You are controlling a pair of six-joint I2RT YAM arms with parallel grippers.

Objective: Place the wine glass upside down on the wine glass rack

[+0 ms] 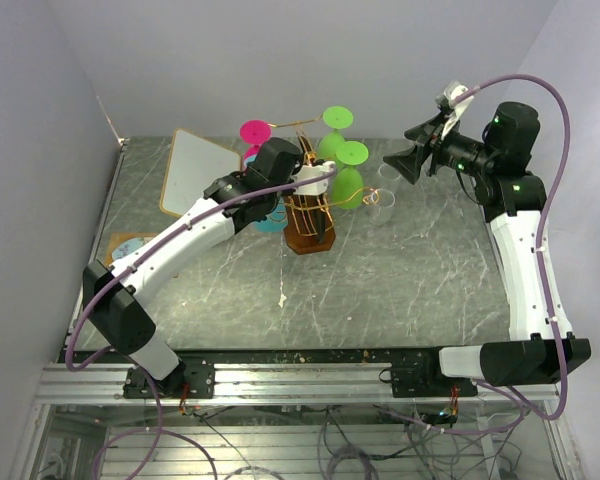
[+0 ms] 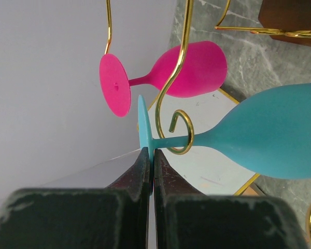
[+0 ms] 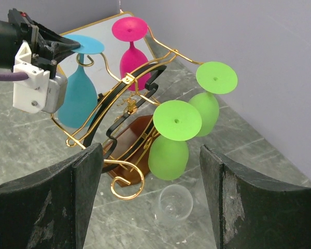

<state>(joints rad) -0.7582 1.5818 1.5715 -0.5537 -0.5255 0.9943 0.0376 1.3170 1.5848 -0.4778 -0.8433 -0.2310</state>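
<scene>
Top external view: the left arm [image 1: 195,225] reaches to frame centre, over the wine glass rack [image 1: 308,222]. It covers most of the blue wine glass [image 1: 270,226], which shows only as a sliver at the rack's lower left. The right gripper [image 1: 405,165] hangs raised at upper right with its jaws wide and nothing between them (judged to be standing clear so the rack side stays free). A clear glass [image 1: 380,205] stands on the table [image 1: 420,270] beside the rack.

Left wrist view: the left gripper [image 2: 149,158] is pinched narrow on the rim of the blue glass's foot [image 2: 143,124]. The stem lies inside a scroll hook [image 2: 179,132] and the bowl extends to frame right, so the foot can bear on the wire once released. A pink glass [image 2: 189,70] hangs on the neighbouring arm.

Right wrist view: the blue glass hangs bowl-down at upper left, with its foot above the gold wire. Two green glasses [image 3: 168,155] hang at centre right. Judgement: the placement is nearly complete; releasing the foot remains.
</scene>
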